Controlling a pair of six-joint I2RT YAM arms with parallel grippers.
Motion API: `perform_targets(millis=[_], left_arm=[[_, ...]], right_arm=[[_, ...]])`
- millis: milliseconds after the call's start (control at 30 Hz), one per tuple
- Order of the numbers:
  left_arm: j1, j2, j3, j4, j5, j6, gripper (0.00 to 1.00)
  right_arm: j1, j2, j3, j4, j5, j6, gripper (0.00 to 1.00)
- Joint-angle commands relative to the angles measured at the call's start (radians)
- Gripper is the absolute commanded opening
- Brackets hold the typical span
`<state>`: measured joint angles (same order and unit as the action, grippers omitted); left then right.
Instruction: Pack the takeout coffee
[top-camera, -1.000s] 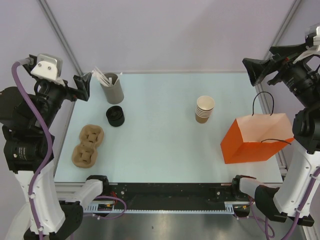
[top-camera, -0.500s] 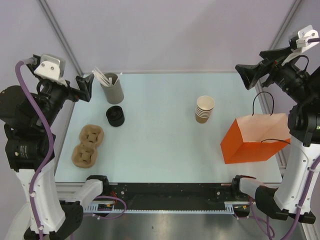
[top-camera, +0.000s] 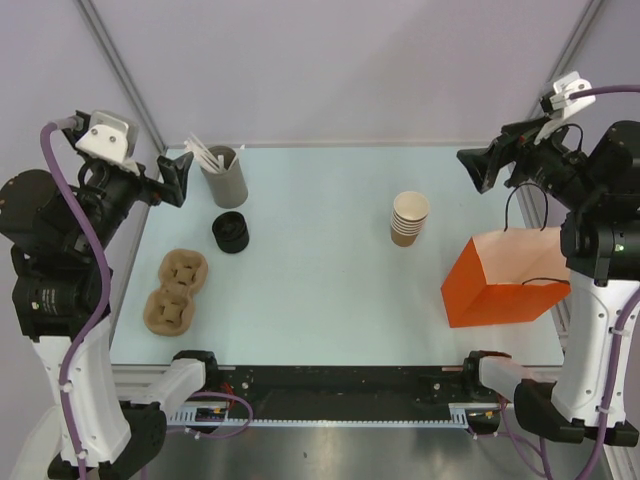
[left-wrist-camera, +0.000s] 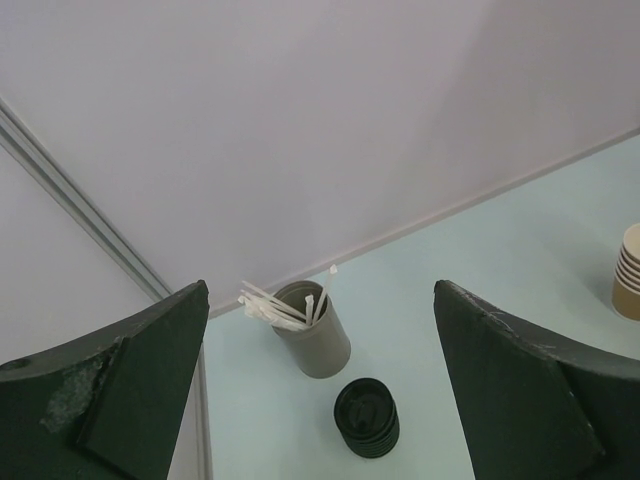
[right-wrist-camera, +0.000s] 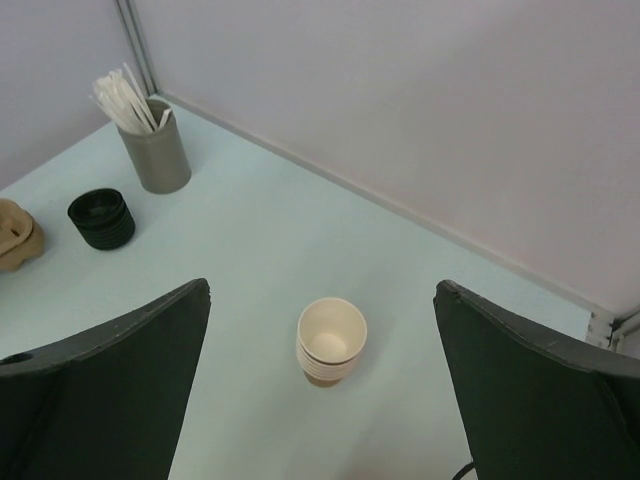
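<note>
Both arms are up off the table. The left gripper (top-camera: 168, 177) and right gripper (top-camera: 489, 164) both have their jaws spread wide with nothing in them. I can't spot a lidded coffee in any view. Framed between the right jaws, out ahead, is the stack of paper cups (right-wrist-camera: 331, 340). Between the left jaws is the stack of black lids (left-wrist-camera: 366, 418), with the straw holder (left-wrist-camera: 312, 330) just beyond it. The orange bag (top-camera: 510, 280) stands under the right arm.

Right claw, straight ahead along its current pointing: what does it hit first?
Probably the wall, high above the stack of lidless cups; nothing shows in between, but depth is unclear.
</note>
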<state>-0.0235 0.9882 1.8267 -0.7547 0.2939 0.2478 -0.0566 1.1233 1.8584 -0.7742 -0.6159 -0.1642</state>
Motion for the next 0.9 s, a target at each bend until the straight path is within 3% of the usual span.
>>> perform_targets(millis=[0,267,367,500,733,867], left_arm=[[0.007,-0.002,-0.02,-0.011,0.031,0.045,0.99],[0.007,-0.026,-0.107,-0.055,0.04,0.12,0.99],[0.007,-0.042,-0.164,-0.109,0.062,0.229,1.0],[0.007,-0.069,-0.243,-0.222,0.088,0.509,0.99],[0.008,-0.098,-0.385,-0.259,-0.01,0.704,0.99],[0.008,-0.097,-0.49,-0.342,-0.088,0.957,0.99]], right_arm=[[0.026,-0.039,-0.042,-0.046,0.065,-0.073,1.0],[0.054,-0.118,-0.204,-0.135,0.188,-0.193,1.0],[0.054,-0.135,-0.228,-0.172,0.205,-0.233,1.0],[0.083,-0.151,-0.228,-0.247,0.15,-0.302,1.0],[0.095,-0.166,-0.24,-0.303,0.116,-0.345,1.0],[0.103,-0.172,-0.252,-0.316,0.136,-0.363,1.0]])
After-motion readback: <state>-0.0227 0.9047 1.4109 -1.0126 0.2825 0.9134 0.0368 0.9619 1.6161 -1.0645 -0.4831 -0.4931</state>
